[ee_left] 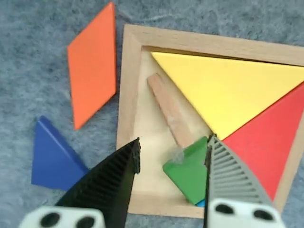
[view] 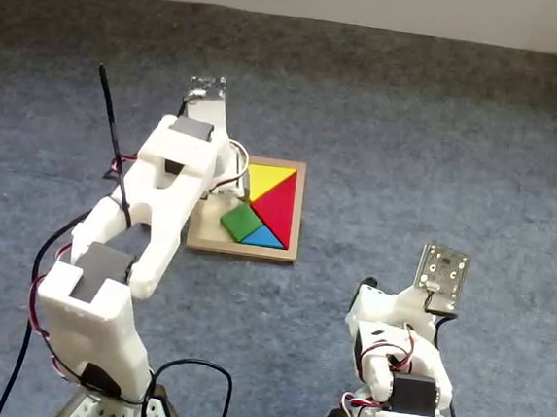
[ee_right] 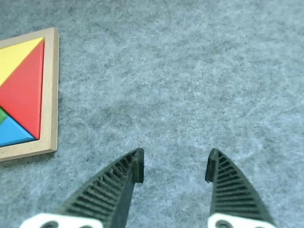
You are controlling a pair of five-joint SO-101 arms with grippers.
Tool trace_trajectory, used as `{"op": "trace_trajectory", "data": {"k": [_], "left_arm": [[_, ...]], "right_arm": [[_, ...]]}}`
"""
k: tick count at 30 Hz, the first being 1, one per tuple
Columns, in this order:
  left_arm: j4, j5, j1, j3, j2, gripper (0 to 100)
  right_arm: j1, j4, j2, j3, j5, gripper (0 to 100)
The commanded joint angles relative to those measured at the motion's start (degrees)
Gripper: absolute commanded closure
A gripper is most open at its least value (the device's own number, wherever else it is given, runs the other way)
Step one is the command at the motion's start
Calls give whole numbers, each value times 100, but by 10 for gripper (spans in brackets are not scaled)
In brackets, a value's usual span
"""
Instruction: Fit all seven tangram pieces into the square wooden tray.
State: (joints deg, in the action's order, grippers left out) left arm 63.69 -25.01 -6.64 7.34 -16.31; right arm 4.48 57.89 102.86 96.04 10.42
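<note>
No legible text, label, brand, number or sign can be read in any view.
</note>
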Motion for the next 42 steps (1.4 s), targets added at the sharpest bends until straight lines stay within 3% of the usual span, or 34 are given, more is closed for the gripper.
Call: {"op": "trace_trajectory", "data": {"k": [1, 27, 42], "left_arm": [[44, -53, 171, -110, 505, 765], [-211, 308, 936, 426, 593, 768], [-466, 325, 910, 400, 444, 765]], "right_arm": [[-66, 31, -40, 734, 53, 782], [-75, 31, -40, 725, 53, 782], [-75, 31, -40, 725, 53, 782]]}}
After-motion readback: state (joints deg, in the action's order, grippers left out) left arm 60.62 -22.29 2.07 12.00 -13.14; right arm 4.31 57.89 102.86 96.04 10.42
